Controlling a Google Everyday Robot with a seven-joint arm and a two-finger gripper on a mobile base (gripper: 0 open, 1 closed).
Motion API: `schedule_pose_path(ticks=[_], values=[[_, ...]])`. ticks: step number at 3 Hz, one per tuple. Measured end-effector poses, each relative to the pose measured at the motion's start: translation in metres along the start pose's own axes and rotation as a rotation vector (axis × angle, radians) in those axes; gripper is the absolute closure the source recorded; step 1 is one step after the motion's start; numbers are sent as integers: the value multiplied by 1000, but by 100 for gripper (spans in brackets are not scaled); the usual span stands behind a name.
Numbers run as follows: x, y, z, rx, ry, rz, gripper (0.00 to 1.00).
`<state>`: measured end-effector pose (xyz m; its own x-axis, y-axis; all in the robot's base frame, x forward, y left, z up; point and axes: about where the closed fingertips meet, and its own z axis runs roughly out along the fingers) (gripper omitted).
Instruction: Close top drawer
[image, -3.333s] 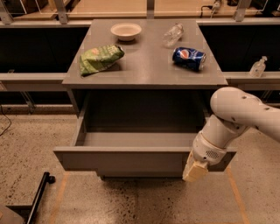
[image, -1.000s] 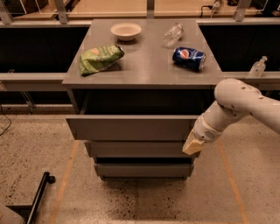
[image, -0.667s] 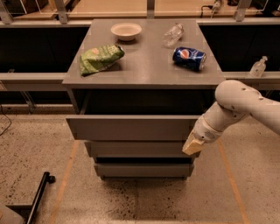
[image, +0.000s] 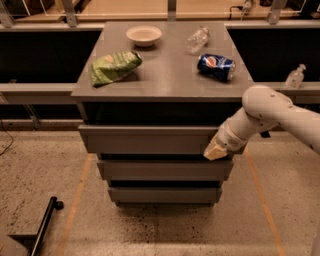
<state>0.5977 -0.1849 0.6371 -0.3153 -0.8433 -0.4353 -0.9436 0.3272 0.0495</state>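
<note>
At cabinet (image: 165, 80) front, camera view: top drawer (image: 145, 139) seen nearly shut.
Gripper (image: 216, 150) is held against the drawer's right end, 1 contact only; it is closed. If pushed off-centre, the drawer could be racked and jammed, or contact lost off the lower edge.

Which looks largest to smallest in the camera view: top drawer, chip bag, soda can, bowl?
1. top drawer, gripper at its right end.
2. chip bag.
3. soda can and bowl, about alike.
</note>
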Motion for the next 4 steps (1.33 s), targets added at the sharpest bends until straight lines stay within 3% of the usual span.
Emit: schedule_pose_path(ticks=[4], values=[[-1,3,8,-15,2,-2,5]])
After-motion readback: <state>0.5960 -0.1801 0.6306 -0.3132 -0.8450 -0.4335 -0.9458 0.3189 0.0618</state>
